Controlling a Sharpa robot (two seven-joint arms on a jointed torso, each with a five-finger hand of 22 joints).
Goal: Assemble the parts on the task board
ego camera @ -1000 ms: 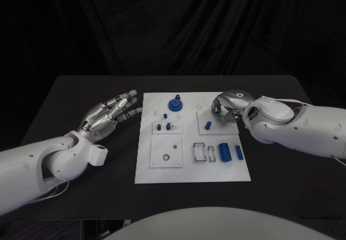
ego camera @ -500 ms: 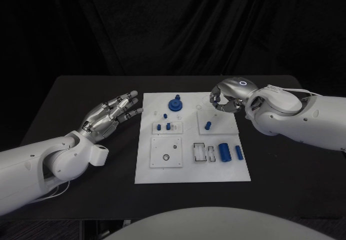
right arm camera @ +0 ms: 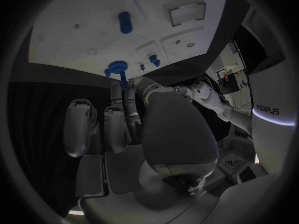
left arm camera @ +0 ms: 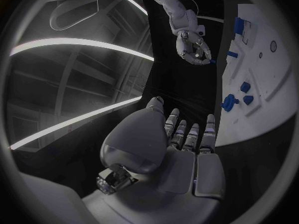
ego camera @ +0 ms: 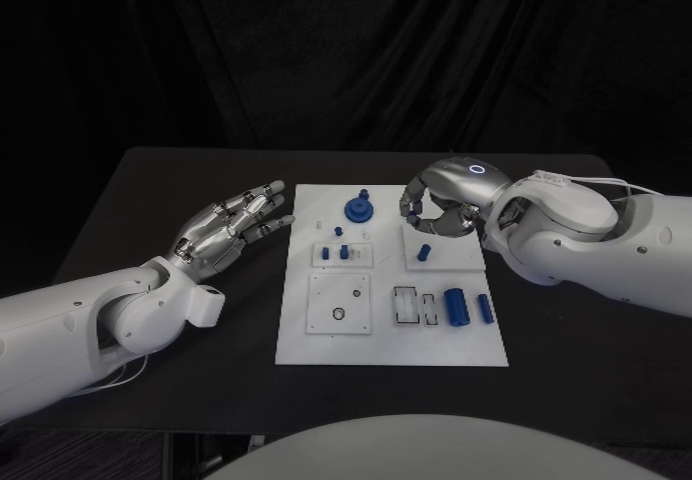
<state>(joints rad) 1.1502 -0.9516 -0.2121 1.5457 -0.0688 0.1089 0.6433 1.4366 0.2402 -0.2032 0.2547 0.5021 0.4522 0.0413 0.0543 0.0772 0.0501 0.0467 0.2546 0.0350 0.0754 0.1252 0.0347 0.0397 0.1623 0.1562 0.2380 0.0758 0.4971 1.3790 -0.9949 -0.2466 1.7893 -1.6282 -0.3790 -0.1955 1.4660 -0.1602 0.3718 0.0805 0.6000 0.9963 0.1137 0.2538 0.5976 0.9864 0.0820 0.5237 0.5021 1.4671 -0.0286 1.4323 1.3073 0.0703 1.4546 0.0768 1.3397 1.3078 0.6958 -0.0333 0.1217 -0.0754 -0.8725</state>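
Right hand (ego camera: 440,210) above task board (ego camera: 389,345) at 1 o'clock, pinching small blue part (left arm camera: 212,61). Left hand (ego camera: 231,228) beside board at 10 o'clock, fingers spread, holding nothing.

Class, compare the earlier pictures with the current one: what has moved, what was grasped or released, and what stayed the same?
The right robot hand rose from the board's far right corner, then swung inward toward the gear. It seems to pinch a small blue part; whether it held this earlier cannot be told. The left robot hand stayed open beside the board, and the parts on the board kept their places.
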